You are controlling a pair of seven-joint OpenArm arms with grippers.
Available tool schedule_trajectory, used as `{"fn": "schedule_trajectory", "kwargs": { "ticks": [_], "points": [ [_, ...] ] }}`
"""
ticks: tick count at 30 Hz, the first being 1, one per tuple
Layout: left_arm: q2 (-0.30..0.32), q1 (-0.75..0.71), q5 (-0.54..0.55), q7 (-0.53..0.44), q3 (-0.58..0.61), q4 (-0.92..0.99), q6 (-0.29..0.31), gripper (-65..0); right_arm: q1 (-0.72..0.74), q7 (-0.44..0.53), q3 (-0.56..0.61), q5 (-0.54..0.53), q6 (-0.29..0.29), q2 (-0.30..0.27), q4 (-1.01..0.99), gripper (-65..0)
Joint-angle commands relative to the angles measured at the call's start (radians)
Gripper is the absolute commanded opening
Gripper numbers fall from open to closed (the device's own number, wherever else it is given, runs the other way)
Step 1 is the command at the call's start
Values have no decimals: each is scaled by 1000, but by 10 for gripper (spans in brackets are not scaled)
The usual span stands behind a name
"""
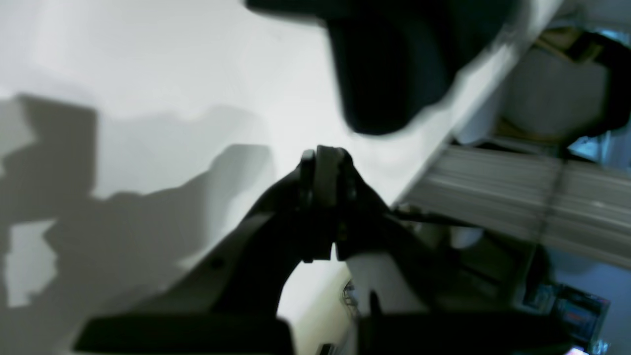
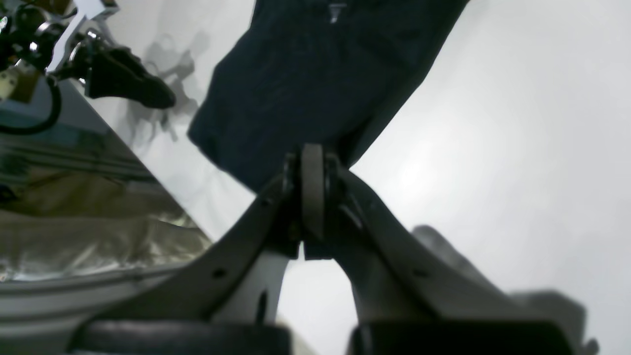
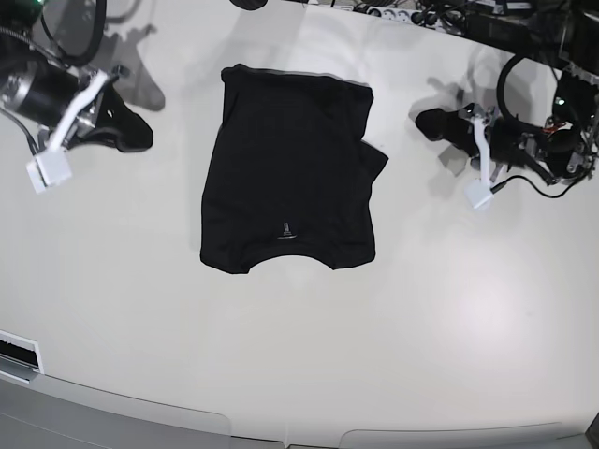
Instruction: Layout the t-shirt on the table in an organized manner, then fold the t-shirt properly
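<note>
The black t-shirt [image 3: 288, 192] is lying mid-table [image 3: 449, 355], sleeves folded in, neckline and pale label nearest, one sleeve poking out. Farther back, the right gripper [image 3: 131, 133] and left gripper [image 3: 432, 123] are hovering closed, holding nothing.

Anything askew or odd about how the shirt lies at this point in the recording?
Mostly tidy: the t-shirt lies flat on the table, sleeves tucked in. One flap sticks out past its edge on the side toward the left gripper, breaking the rectangle. Both grippers, including the right gripper, are shut and clear of the cloth.
</note>
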State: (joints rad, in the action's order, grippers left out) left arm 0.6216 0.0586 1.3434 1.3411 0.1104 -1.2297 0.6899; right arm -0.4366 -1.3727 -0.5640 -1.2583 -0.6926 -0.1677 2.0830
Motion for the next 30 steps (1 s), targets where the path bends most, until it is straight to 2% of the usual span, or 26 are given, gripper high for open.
{"fn": "schedule_trajectory", "kwargs": {
  "ticks": [1, 3, 7, 13, 16, 21, 26, 30],
  "points": [
    [37, -7, 64, 15, -8, -41, 8, -650, -36, 16, -18, -57, -6, -2, 34, -650],
    [69, -64, 124, 45, -8, -115, 8, -650, -114, 2, -39, -102, -6, 10, 53, -650],
    [120, -214, 126, 55, -8, -318, 8, -650, -239, -24, -47, -137, -6, 40, 72, -650],
    [218, -465, 13, 53, -10, -650, 8, -650, -454, -24, -47, -118, -6, 95, 106, -650],
    [259, -591, -56, 44, -10, -748, -15, -650, -564, -24, -47, -76, -6, 107, 106, -650],
    [295, -769, -156, 18, -10, -781, -59, -650, -717, -24, -47, 11, 10, 106, 105, -650],
    [294, -960, -272, -61, -10, -774, -108, -650, -833, -24, -43, 47, 23, 106, 45, -650],
    [262, -1043, -398, -146, -10, -745, -132, -650, -841, -15, -41, 142, 23, 103, -106, -650]
  ]
}}
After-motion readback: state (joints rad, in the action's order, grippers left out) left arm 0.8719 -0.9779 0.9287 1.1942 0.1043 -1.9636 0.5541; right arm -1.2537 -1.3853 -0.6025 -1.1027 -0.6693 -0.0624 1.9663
